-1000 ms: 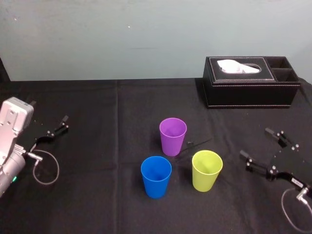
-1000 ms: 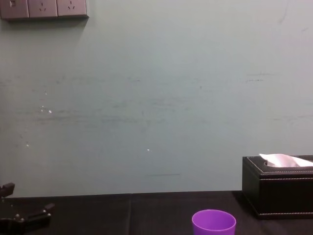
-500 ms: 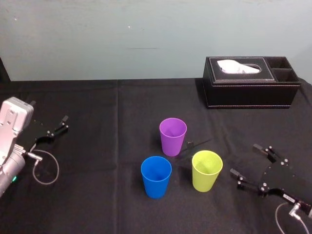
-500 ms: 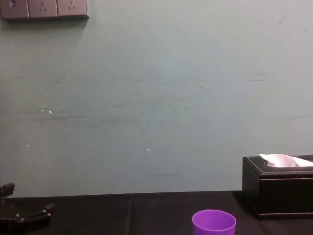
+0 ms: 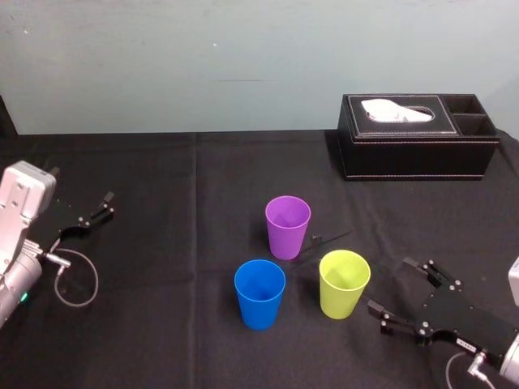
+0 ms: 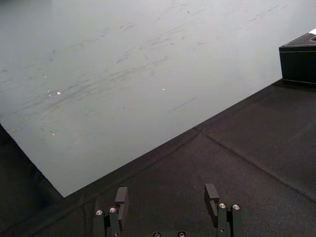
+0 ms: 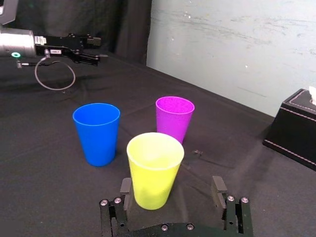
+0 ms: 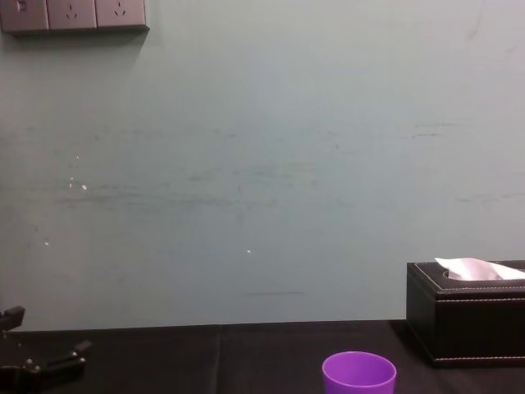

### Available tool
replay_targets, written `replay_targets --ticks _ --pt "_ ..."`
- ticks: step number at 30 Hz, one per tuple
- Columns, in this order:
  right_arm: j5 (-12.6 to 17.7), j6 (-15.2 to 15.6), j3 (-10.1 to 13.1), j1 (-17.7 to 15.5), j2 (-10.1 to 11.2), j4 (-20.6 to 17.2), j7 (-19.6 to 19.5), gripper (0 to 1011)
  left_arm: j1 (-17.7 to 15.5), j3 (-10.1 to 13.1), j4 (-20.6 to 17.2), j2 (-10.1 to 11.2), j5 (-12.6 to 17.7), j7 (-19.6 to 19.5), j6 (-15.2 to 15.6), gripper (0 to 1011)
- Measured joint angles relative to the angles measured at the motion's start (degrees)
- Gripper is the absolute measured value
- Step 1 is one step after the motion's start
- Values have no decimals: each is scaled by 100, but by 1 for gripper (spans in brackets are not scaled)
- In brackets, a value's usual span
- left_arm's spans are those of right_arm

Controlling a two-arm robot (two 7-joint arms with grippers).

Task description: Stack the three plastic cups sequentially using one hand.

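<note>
Yellow-green cup (image 5: 345, 283) stands just beside the right gripper (image 5: 389, 285), its fingers apart, while the left gripper (image 6: 166, 190) rests far left, likewise spread.

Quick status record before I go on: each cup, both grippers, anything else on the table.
purple cup: upright, alone, farthest back
blue cup: upright, alone, front left
yellow-green cup: upright, alone, front right
stacked: none yet
right gripper: open, beside the yellow-green cup on its right, not touching
left gripper: open, parked far left
other: black tissue box, back right
</note>
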Motion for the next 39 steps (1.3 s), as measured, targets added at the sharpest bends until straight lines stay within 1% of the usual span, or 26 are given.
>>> replay_targets --ticks 9,16,25,29,39 --pt "-32 32 23 -20 -107 35 232 1003 0 0 0 0 0 0 0 1010" --pt "-62 41 38 -3 -238 117 386 1003 0 0 0 0 0 0 0 1010" --pt "-122 35 63 21 -367 197 465 1003 0 0 0 0 -1 0 0 1010" --pt "-130 89 65 52 -439 230 467 1003 0 0 0 0 0 0 0 1010" --pt "-126 189 0 155 -540 257 507 1003 0 0 0 0 0 0 0 1010"
